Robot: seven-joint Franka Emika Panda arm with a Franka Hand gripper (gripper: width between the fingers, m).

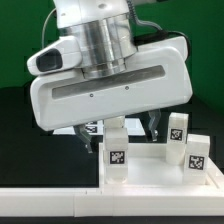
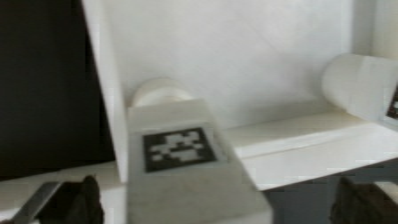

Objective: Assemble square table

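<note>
The white square table top (image 1: 150,178) lies flat at the front right. Three white legs with black-and-white tags stand on it: one at the near left (image 1: 116,158) and two at the exterior view's right (image 1: 178,130) (image 1: 197,155). My gripper (image 1: 118,130) hangs over the near-left leg, open, with a dark finger (image 1: 85,131) on either side of it. In the wrist view the tagged leg (image 2: 178,150) stands between my fingertips (image 2: 64,205) with gaps on both sides of it. My gripper (image 2: 214,206) holds nothing. Another leg (image 2: 365,85) shows further along the top (image 2: 249,60).
A tag (image 1: 91,128) shows behind my left finger; what carries it is hidden. A long white strip (image 1: 50,205) runs along the front edge. A green wall stands behind and the table surface is black (image 1: 20,150).
</note>
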